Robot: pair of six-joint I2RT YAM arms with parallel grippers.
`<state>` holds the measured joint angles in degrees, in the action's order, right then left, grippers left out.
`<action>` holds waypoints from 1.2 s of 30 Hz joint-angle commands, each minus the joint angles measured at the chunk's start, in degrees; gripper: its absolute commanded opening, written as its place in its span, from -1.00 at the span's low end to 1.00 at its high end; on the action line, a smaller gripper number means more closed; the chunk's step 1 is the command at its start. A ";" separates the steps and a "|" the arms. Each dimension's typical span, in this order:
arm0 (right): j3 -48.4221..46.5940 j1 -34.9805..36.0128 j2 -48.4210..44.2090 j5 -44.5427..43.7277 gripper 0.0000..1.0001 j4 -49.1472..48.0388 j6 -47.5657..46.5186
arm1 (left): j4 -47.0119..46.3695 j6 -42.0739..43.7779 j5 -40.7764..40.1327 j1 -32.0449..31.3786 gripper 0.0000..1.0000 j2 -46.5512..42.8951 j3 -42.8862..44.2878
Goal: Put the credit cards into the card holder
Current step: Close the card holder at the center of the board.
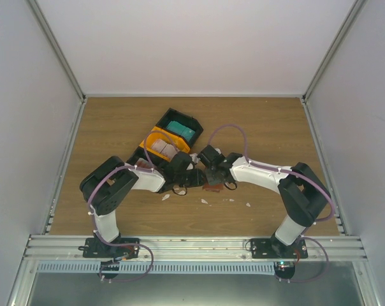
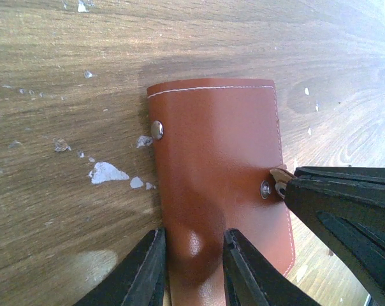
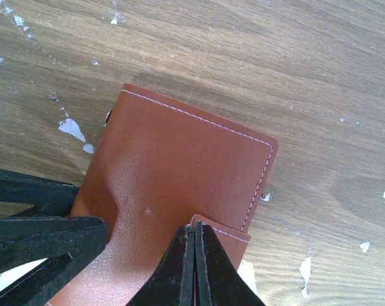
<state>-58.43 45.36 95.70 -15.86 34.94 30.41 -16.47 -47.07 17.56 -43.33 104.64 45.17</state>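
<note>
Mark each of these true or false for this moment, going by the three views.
1. The card holder lies on the wooden table, with the left gripper and right gripper both at it. True.
2. The right gripper's jaws stand wide open. False: they are closed, right at the holder's tab.
3. Teal cards sit in the black bin. True.
4. The orange bin is empty. False: whitish cards lie in it.
5. A card sticks out of the card holder. False: neither wrist view shows any card in it.
</note>
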 commanded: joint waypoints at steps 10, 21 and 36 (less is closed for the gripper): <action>0.04 0.51 2.44 -1.92 -0.99 0.28 -2.11 | 6.78 0.40 -1.87 0.00 -0.45 3.96 -0.87; 0.15 0.86 2.25 1.42 -0.99 -1.03 -3.70 | 6.85 0.47 -1.88 0.00 -0.46 3.99 -0.87; -0.48 3.40 6.99 3.24 -0.99 1.12 -2.29 | 6.89 0.94 -1.64 0.02 -0.51 6.12 0.08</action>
<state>-59.29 46.35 98.52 -17.54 35.51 26.61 -16.71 -46.98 17.65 -43.11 106.06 46.48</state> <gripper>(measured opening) 0.016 0.251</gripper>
